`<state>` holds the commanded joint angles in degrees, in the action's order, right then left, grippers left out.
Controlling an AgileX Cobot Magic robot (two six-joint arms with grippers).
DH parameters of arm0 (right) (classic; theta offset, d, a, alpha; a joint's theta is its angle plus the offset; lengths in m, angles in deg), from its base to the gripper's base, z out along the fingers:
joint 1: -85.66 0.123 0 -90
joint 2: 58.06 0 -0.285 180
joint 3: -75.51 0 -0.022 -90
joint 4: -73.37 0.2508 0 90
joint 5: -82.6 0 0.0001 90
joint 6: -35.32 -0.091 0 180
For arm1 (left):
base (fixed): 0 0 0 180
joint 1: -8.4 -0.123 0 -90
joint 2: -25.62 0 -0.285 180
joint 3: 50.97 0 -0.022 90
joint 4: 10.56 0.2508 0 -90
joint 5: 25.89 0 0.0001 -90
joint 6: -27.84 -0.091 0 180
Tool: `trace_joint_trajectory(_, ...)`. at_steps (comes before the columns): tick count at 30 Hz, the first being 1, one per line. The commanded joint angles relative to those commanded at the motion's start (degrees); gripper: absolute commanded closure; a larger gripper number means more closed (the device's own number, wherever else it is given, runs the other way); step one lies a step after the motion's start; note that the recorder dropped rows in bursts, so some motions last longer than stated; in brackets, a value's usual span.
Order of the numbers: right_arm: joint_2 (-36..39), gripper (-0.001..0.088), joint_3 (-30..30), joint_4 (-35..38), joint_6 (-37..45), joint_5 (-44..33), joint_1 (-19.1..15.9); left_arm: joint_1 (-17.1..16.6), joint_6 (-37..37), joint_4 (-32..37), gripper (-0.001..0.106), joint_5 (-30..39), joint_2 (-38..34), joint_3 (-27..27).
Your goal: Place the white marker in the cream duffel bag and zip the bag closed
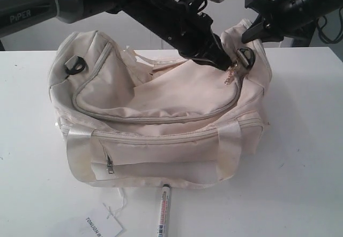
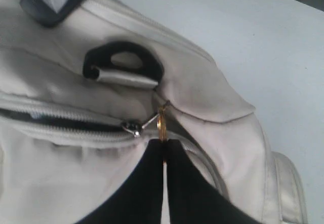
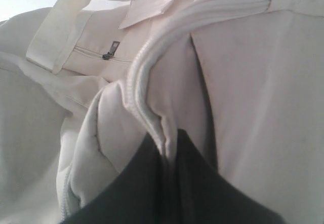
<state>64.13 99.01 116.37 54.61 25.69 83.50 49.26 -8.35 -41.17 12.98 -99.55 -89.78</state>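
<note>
Left claw (image 2: 164, 144) clamps gold ring pull (image 2: 161, 125); right claw (image 3: 166, 144) clamps cream duffel bag (image 1: 161, 97) piping. White marker (image 1: 162, 213) far from both, unbagged; zipping not done.

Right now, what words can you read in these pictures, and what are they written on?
"PiPER": on the left arm.
"TONLION": on the paper tag; whatever follows it is too blurred to read.
Red and black print on the white marker: too small to read.
</note>
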Motion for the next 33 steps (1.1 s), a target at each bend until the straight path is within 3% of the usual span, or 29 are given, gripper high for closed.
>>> trace_joint_trajectory(14, 0.0, 0.0838, 0.0, -0.21, 0.0, 0.2, 0.0, 8.47, 0.0, 21.41, 0.105, -7.23, 0.75, 0.0)
trace_joint_trajectory(24, 0.0, 0.0838, -0.13, -1.11, 0.0, 0.41, 0.0, 9.87, 0.0, 28.04, 0.105, -14.52, 2.28, 0.0)
trace_joint_trajectory(28, 0.0, 0.0838, -0.13, -1.24, 0.0, 0.41, 0.0, 9.87, 0.0, 33.47, 0.105, -13.86, 2.28, 0.0)
trace_joint_trajectory(33, 0.0, 0.0838, -0.13, -1.24, 0.0, 0.41, 0.0, 9.9, 0.45, 31.02, 0.105, -6.41, 2.28, 0.0)
